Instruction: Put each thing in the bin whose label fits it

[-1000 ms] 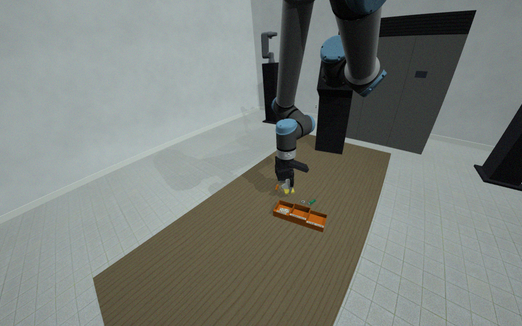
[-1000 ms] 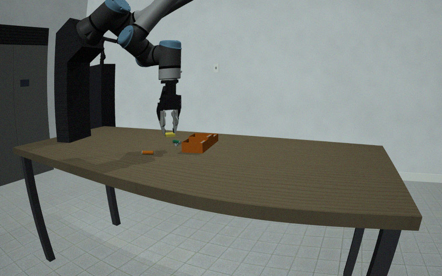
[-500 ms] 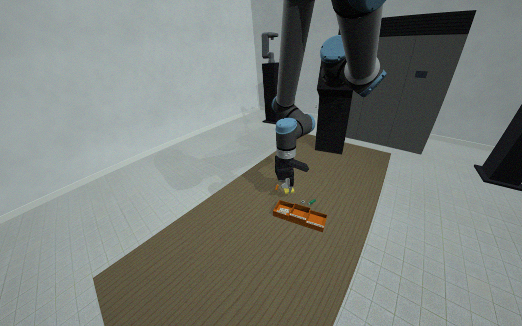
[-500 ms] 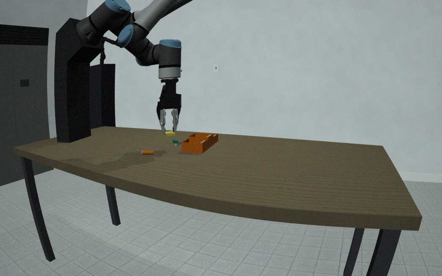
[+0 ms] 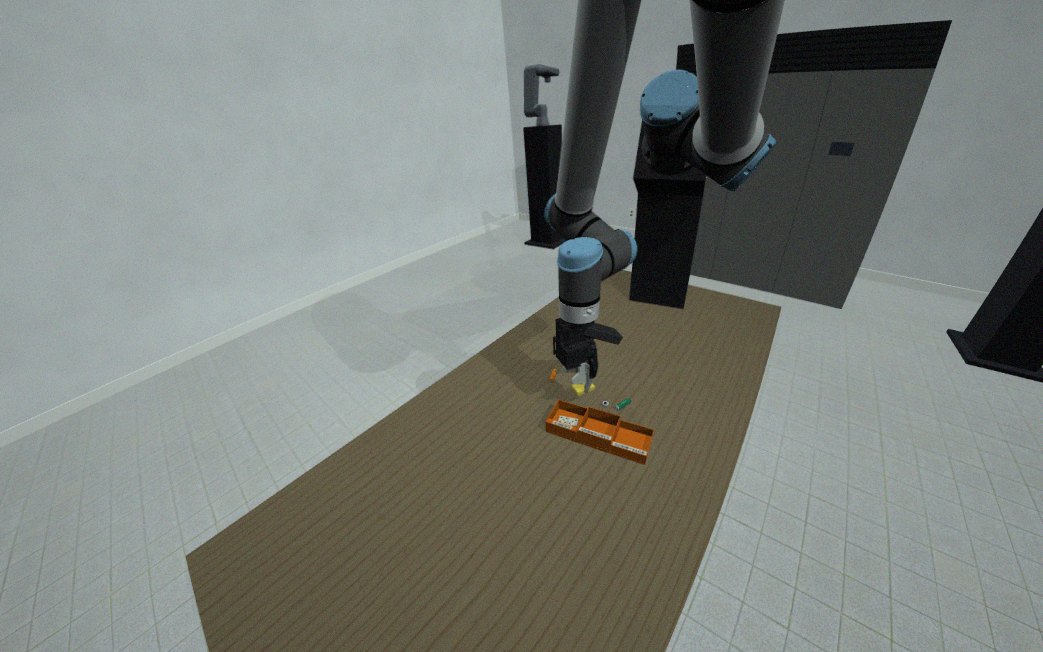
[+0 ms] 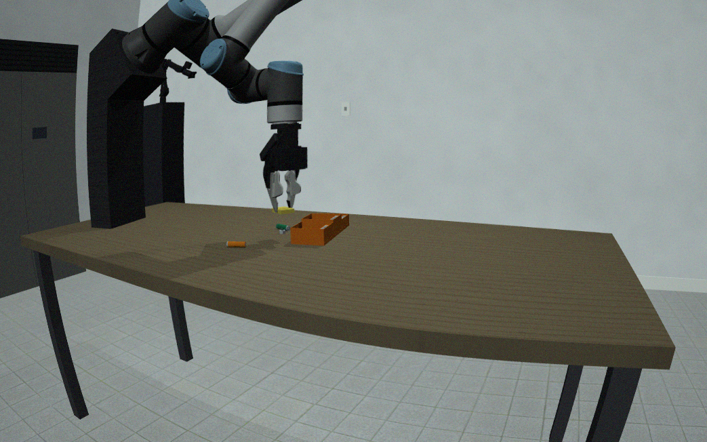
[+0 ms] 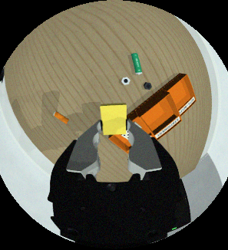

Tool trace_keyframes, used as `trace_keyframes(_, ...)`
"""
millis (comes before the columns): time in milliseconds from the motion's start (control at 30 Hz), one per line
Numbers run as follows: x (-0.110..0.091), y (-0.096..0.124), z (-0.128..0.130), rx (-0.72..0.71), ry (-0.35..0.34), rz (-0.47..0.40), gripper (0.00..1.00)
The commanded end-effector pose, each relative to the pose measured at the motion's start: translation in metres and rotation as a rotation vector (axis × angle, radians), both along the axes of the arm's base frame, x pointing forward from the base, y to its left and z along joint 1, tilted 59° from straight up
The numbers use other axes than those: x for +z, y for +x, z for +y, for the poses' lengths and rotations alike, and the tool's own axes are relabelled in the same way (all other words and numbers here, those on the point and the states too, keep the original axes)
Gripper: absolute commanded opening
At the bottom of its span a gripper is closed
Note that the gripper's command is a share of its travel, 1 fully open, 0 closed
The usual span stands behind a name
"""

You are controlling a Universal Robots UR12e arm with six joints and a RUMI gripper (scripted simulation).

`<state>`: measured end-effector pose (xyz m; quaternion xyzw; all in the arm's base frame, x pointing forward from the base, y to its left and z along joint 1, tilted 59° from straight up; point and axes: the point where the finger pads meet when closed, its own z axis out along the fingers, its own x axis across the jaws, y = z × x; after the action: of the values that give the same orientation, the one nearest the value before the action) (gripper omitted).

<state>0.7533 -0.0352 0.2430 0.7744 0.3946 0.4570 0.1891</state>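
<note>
My gripper is shut on a yellow square block, held above the table beside the bins. A row of three joined orange bins stands upright. A white piece with black dots lies in the left bin in the top view. The middle label seems to read "stationery"; the others are unclear. A green cylinder, a silver hex nut and a small dark hexagonal piece lie near the bins. An orange cylinder lies farther off.
The wooden table carries the bins and loose things. The arm's black pedestal stands at one end of the table.
</note>
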Motion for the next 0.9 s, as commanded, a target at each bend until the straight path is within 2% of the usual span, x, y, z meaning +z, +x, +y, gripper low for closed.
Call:
trace_keyframes(0, 0.016, 0.008, 0.019, 0.081, -0.135, -0.007, 0.0)
trace_keyframes(233, 0.042, 0.022, 0.049, 0.201, -0.335, -0.028, 0.0)
trace_keyframes(300, 0.042, 0.022, 0.049, 0.201, -0.335, -0.028, 0.0)
trace_keyframes(333, 0.046, 0.023, 0.054, 0.249, -0.414, -0.034, 0.0)
trace_keyframes(500, 0.065, 0.033, 0.076, 0.327, -0.545, -0.042, 0.0)
trace_keyframes(567, 0.067, 0.034, 0.078, 0.36, -0.599, -0.042, 0.0)
trace_keyframes(867, 0.066, 0.034, 0.078, 0.36, -0.599, -0.042, 0.0)
